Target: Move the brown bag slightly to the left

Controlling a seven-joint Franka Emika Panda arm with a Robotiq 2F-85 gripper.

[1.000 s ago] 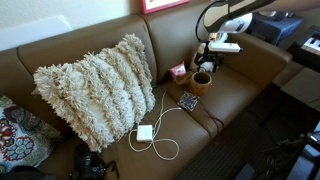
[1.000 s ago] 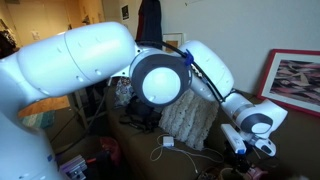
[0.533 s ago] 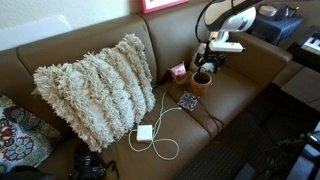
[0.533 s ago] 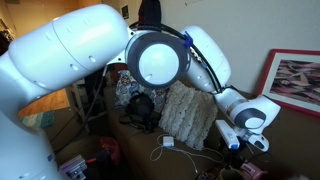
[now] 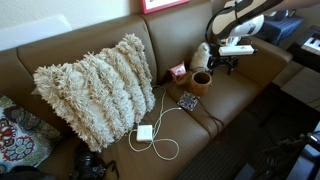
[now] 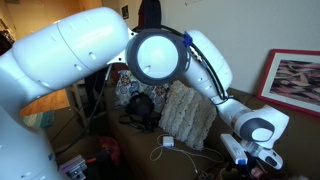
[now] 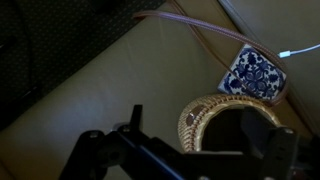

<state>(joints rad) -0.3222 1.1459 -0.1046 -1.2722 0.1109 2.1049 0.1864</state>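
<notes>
One change — tool (image 5: 236, 64) has swung right, clear of the brown bag (image 5: 201, 82), jaws spread and empty — bag unmoved, leftward shift pending.

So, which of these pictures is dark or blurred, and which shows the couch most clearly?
Wrist view: dim, the gripper a dark, soft silhouette, yet the brown bag and patterned square are readable. In an exterior view: even light, couch and pillow clear. In an exterior view: the arm close to the lens fills most of the frame.
</notes>
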